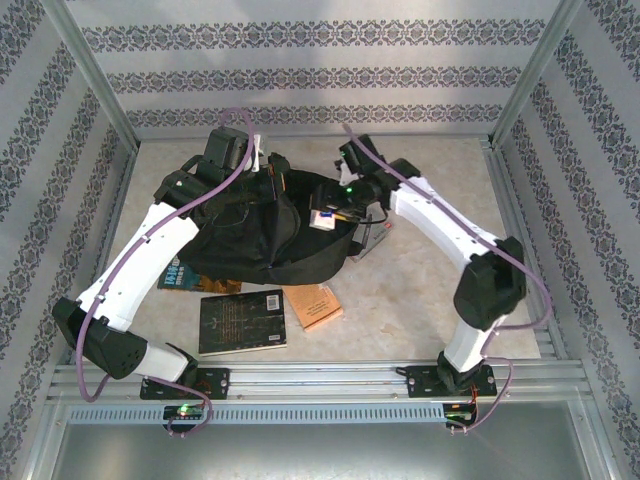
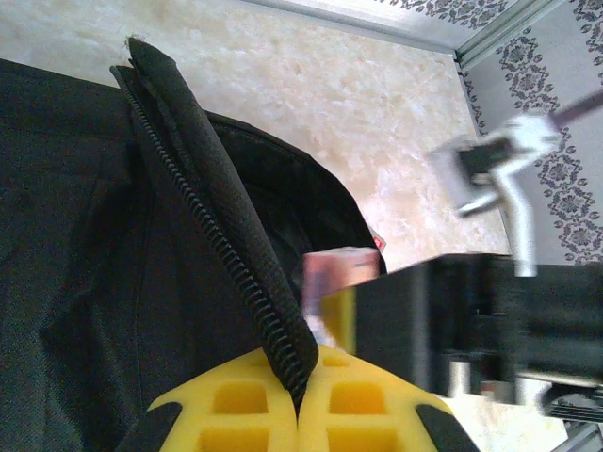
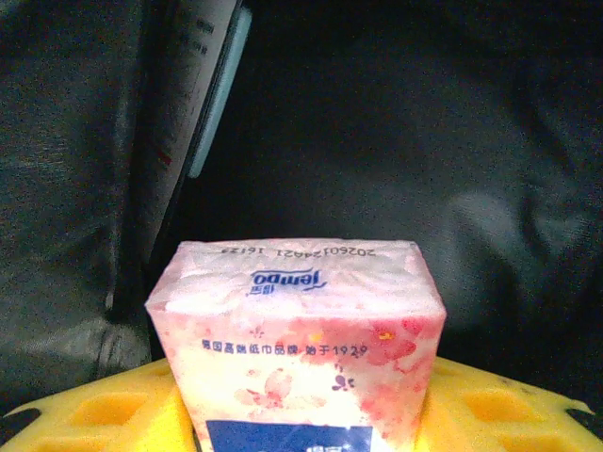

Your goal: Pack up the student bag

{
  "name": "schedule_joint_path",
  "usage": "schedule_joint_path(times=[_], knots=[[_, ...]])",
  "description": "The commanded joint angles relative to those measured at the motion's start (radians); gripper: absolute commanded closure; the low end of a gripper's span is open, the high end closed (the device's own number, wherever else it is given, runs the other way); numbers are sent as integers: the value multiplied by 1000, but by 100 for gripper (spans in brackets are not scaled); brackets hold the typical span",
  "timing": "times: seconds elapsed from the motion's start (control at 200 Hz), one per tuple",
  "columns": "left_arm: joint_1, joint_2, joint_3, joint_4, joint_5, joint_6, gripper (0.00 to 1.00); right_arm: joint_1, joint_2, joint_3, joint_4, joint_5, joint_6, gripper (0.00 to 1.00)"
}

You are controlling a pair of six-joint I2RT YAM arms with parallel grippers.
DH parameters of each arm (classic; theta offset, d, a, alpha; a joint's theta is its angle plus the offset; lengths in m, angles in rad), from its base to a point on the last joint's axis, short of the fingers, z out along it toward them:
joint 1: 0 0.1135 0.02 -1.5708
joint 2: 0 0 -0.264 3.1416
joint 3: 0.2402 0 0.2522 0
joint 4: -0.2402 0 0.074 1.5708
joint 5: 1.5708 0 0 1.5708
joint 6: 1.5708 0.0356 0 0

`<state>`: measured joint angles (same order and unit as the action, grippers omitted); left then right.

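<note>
The student bag [image 1: 250,235] is a black fabric backpack lying mid-table, its mouth facing right. My left gripper [image 2: 301,386] is shut on the bag's zip edge [image 2: 217,245] and holds it up; seen from above, that gripper [image 1: 268,172] sits at the bag's far side. My right gripper [image 3: 301,419] is half open around a pink flowered tissue pack [image 3: 301,330] and faces the dark inside of the bag [image 3: 424,141]. From above, the tissue pack [image 1: 323,218] is at the bag's mouth. A book [image 3: 193,104] stands inside the bag on the left.
A black book [image 1: 242,320] and an orange-brown book [image 1: 315,305] lie on the table in front of the bag. A blue book [image 1: 195,275] pokes out under the bag's near left edge. A flat grey item [image 1: 368,240] lies by the bag's right side.
</note>
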<state>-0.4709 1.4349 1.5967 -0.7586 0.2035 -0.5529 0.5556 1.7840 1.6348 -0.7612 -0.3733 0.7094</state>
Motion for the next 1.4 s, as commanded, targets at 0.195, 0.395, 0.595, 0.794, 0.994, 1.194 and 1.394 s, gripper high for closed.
schedule_joint_path(times=[0.195, 0.395, 0.595, 0.794, 0.994, 1.194, 1.394], knots=[[-8, -44, 26, 34, 11, 18, 100, 97, 192, 136, 187, -84, 180, 41], [-8, -49, 42, 29, 1, 24, 100, 112, 248, 56, 542, -220, 437, 33], [-8, -53, 39, 29, -8, 31, 100, 119, 242, 120, 421, -217, 325, 25], [-8, -55, 30, 25, -32, 39, 100, 95, 128, 14, 328, -182, 202, 24], [-8, -54, 19, 5, -77, 39, 100, 64, -30, -73, 191, -93, 55, 25], [-8, -43, -6, 7, -84, 26, 100, -48, -203, -227, 209, -100, 29, 26], [-8, -24, -18, 14, -62, 4, 100, -196, -264, -339, 217, -15, 52, 39]])
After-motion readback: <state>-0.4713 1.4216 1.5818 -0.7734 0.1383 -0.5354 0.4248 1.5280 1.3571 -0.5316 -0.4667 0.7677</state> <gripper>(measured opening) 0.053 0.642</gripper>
